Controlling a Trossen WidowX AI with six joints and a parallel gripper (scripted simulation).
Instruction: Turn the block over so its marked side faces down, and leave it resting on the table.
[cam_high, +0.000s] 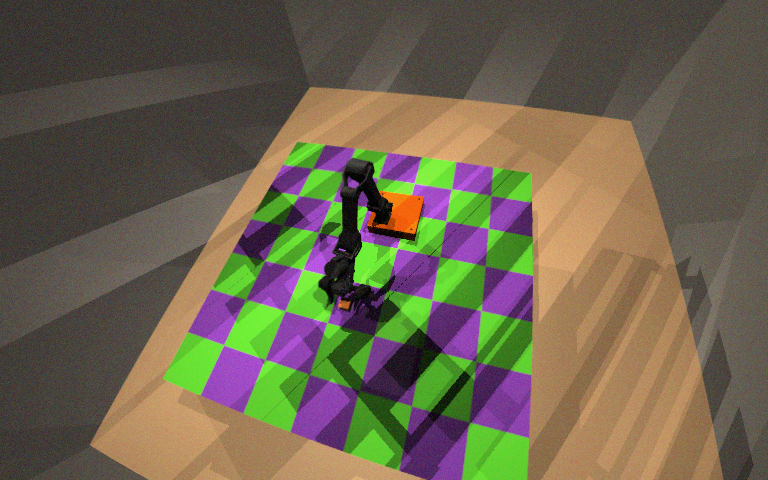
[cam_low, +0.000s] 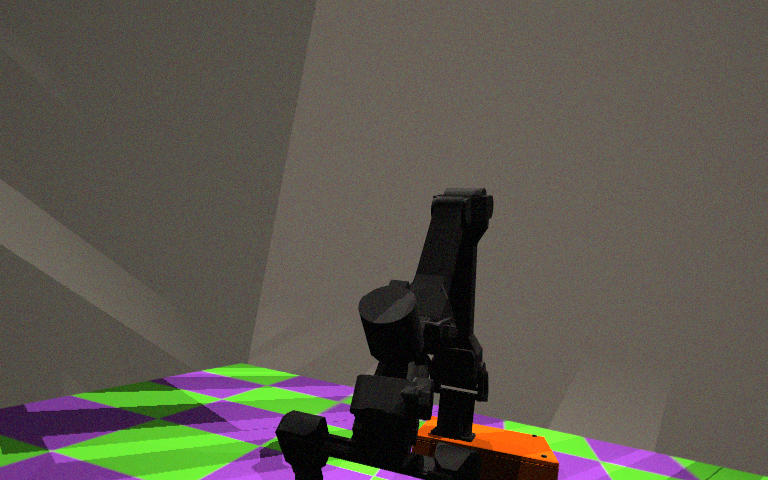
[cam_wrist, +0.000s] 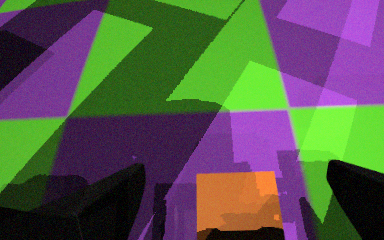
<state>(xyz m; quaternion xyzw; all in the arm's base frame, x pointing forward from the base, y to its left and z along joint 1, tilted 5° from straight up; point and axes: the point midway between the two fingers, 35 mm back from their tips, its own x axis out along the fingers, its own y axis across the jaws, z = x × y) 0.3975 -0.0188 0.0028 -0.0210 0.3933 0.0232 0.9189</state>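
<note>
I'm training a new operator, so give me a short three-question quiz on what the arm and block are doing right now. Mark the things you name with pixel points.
1. True or false: the gripper (cam_high: 346, 300) (cam_wrist: 235, 171) is clamped on the block (cam_high: 344, 305) (cam_wrist: 239, 202).
2. Fill in the blank: the arm's base stands on an ______ plate (cam_high: 404, 212) (cam_low: 509, 441).
3. Which two colors make up the checkered mat (cam_high: 271, 322) (cam_low: 169, 447) (cam_wrist: 175, 60)?

Key: 1. False; 2. orange; 3. green and purple.

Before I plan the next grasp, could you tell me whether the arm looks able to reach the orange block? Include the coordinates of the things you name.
Probably yes: the gripper (cam_wrist: 235, 171) is open, its fingers either side of the block (cam_high: 344, 305) (cam_wrist: 237, 200), nothing visible between.
</note>
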